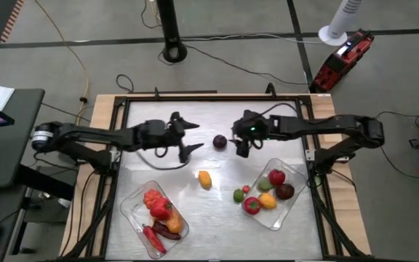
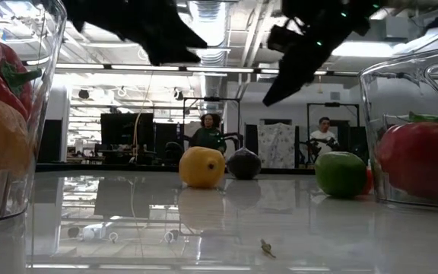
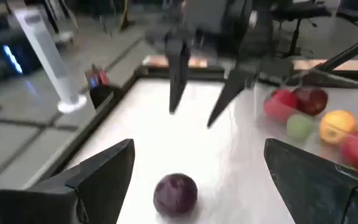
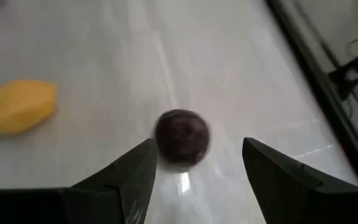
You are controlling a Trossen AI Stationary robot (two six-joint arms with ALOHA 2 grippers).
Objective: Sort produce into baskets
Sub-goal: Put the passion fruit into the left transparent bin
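High view: purple fruit [image 1: 220, 142] lies loose on bench [image 1: 195, 211] between both grippers.
Left gripper [image 1: 188, 137] and right gripper [image 1: 241, 143] jaws wide open, empty.

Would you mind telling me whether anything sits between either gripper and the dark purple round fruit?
Nothing visible does. The dark purple round fruit lies on bare table between the open left gripper and open right gripper.

low view: both baskets [image 2: 401, 84] cut by edges | right wrist view: purple ball [image 4: 181, 135] blurred
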